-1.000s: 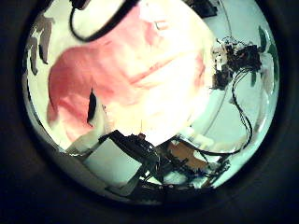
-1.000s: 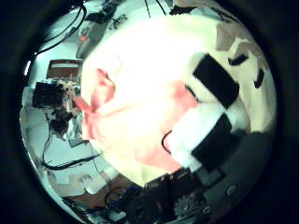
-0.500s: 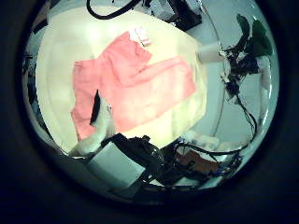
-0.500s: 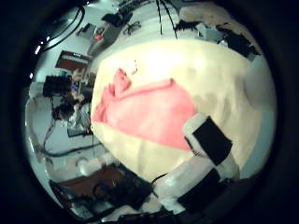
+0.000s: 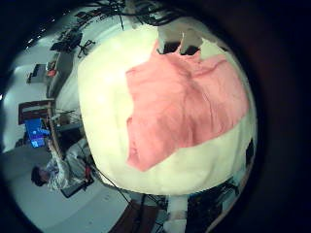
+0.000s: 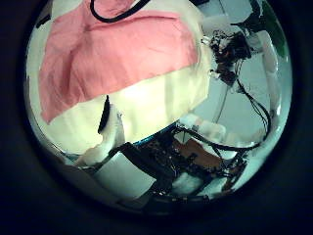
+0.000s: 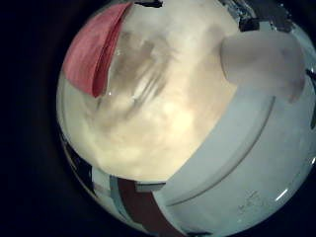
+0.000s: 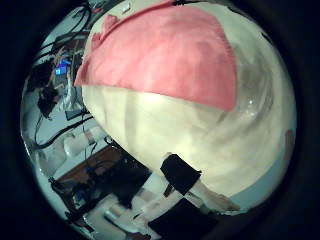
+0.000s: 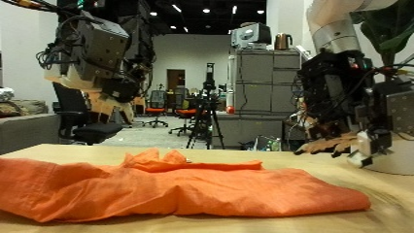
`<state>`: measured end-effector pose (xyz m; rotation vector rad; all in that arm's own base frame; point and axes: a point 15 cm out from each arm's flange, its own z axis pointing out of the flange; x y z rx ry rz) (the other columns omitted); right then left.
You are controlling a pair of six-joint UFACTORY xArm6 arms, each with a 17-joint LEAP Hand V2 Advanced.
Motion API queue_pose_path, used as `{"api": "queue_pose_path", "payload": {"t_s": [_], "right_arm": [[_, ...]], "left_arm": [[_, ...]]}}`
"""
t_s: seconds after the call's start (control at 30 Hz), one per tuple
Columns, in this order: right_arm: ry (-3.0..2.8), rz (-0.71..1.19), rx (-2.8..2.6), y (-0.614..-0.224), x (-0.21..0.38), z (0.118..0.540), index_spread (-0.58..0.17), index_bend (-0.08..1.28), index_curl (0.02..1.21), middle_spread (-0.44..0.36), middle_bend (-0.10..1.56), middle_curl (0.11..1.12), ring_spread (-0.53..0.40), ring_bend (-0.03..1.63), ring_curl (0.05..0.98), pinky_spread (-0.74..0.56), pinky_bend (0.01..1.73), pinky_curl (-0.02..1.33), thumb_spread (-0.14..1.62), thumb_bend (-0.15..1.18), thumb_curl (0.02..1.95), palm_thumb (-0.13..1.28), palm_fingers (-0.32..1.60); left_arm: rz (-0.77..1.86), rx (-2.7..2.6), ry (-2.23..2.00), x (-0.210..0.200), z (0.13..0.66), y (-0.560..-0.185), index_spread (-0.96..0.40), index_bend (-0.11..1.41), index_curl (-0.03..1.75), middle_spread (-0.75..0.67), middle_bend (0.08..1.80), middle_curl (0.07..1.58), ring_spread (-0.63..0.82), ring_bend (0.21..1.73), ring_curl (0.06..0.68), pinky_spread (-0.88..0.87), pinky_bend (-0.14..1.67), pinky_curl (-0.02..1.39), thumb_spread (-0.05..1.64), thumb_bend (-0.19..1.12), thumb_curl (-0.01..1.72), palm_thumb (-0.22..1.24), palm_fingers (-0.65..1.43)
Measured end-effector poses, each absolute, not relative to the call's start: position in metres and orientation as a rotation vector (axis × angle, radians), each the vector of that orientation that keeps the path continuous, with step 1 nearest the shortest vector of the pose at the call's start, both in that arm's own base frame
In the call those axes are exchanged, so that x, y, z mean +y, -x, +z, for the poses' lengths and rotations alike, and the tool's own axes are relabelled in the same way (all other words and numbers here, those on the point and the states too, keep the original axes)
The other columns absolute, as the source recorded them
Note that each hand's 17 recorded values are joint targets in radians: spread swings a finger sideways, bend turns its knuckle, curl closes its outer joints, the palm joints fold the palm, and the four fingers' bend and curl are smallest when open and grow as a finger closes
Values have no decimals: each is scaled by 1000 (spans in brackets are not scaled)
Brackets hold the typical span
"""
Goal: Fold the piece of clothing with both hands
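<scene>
An orange piece of clothing lies spread and rumpled on the pale table, with a small bunched ridge along its middle. My left hand hangs well above the cloth's far side, fingers relaxed and holding nothing. My right hand hovers just above the table past the cloth's end, fingers drooping loose and empty. The clothing lies flat below the left palm, and the clothing also shows beyond a left finger. It appears again as the clothing and the clothing in the right palm views.
The cream tabletop reaches beyond the cloth on all sides. Behind the table stand office chairs, a tripod and a grey cabinet. A plant stands near the right arm.
Both palm views have shifted, so both hands have moved. The cloth now sits in a different place in each view. Neither hand holds it.
</scene>
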<state>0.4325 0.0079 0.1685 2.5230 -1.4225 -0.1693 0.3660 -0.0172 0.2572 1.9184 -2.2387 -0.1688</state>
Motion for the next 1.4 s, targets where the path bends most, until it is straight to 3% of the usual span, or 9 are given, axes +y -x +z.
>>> {"api": "queue_pose_path", "payload": {"t_s": [0.23,0.5,0.67,0.77,0.87,1.0,1.1,1.23,1.4], "right_arm": [[-2422,-190,-1405,-429,1,133,-311,177,358,-21,242,329,115,381,220,242,347,310,913,-35,301,426,133],[-2328,-130,-1397,-430,-23,122,-299,179,342,-15,219,331,77,374,224,220,300,298,887,-33,305,406,209],[-2326,-134,-1391,-429,-24,120,-306,193,341,-52,288,351,-30,438,229,137,250,274,883,-21,316,447,429],[-2327,-134,-1391,-429,-24,119,-355,247,353,-114,392,380,-164,544,240,-2,239,248,898,-7,329,522,801],[-2329,-129,-1393,-430,-24,122,-395,281,394,-184,485,426,-302,677,292,-287,442,287,920,0,351,630,1222],[-2333,-125,-1393,-431,-27,124,-402,457,489,-203,688,507,-324,822,372,-473,658,370,926,-1,377,727,1503],[-2329,-124,-1406,-431,-32,126,-376,622,562,-184,828,558,-285,950,426,-499,782,425,923,2,401,810,1530],[-2316,-102,-1470,-434,-50,140,-330,814,652,-157,992,624,-242,1112,492,-437,968,513,919,71,470,1005,1467],[-2310,-70,-1532,-436,-70,159,-288,967,725,-134,1166,689,-206,1269,556,-354,1147,612,919,123,564,1140,1320]], "left_arm": [[-170,-2223,-1924,-17,254,-363,185,168,353,390,181,300,517,527,207,454,382,315,1098,-22,408,588,-7],[-170,-2218,-1953,-6,263,-363,187,170,338,387,184,292,520,519,207,454,374,311,1099,-21,398,589,2],[-183,-2213,-1956,-2,263,-361,183,172,334,379,185,290,514,515,208,454,369,309,1096,-21,394,595,6],[-184,-2212,-1959,-1,264,-361,186,173,333,392,183,287,516,513,209,454,368,309,1097,-22,392,592,6],[-182,-2209,-1963,1,265,-361,188,171,330,395,185,287,518,511,208,454,364,308,1097,-23,389,589,11],[-172,-2216,-1967,1,268,-364,188,169,327,387,190,290,516,511,209,454,358,306,1096,-22,387,588,18],[-180,-2227,-1974,4,276,-366,188,169,324,380,189,292,515,510,209,454,355,306,1094,-21,386,592,19],[-184,-2219,-1983,10,279,-365,185,169,321,376,187,293,514,508,208,454,353,306,1093,-21,383,593,20],[-189,-2207,-1982,15,275,-362,184,171,320,386,182,290,513,509,209,455,353,307,1093,-21,379,597,19]]}}
